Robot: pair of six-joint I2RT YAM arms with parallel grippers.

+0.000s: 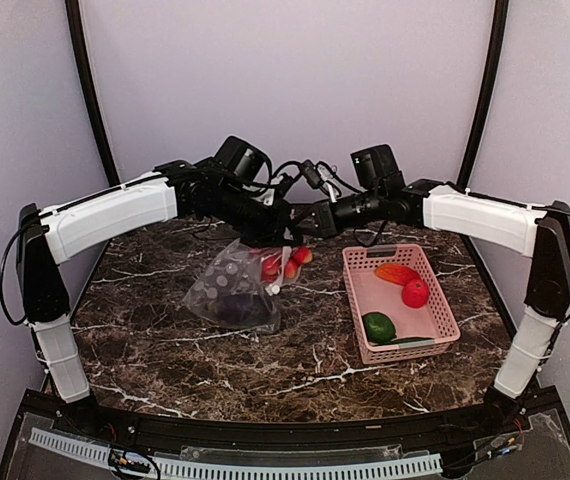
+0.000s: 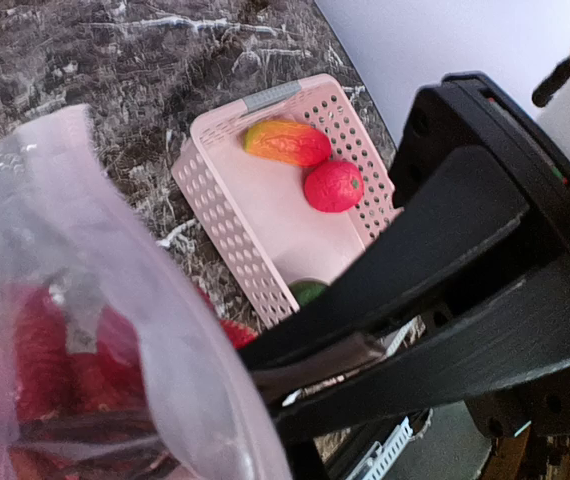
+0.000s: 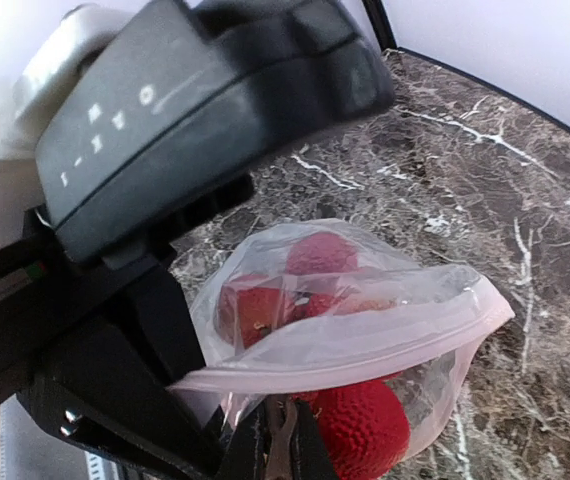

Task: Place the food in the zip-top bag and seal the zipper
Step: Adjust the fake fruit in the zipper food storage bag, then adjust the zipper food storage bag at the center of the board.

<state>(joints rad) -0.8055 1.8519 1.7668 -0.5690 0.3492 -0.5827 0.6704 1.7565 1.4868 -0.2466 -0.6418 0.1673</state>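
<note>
Bag lies on surface just off centre toward 9 o'clock. Belly is down, mouth raised and facing about 2 o'clock. Zipper is unsealed: the pale strip bows open in the right wrist view, lips apart.

Contents: red pieces crowd behind the plastic. A dark purple piece, probably the eggplant, sits low in the belly. Top view shows a red pair right at the mouth; cannot tell whether inside the lip or just outside it.

Left jaws: narrow, pinched on the bag rim at one end of the mouth. Right jaws: narrow, at the near lip, apparently gripping plastic. Contact sits at the frame's bottom edge, so that is a judgement.

Basket stands at 3 o'clock from the bag, apart from it. It holds an oval at the 12 o'clock end, a red ball just beside it, and a green piece near the 7 o'clock corner, with a dark green one along the near edge.

Step in hand, as I read it: sealing, with both arms occupied at the mouth and four pieces still in the basket. The basket pieces stay where they are.

Next move calls for both pairs of jaws to stay at the mouth and work the zipper. They must keep the lip up. Watch for the mouth sagging or the red pair rolling out.
</note>
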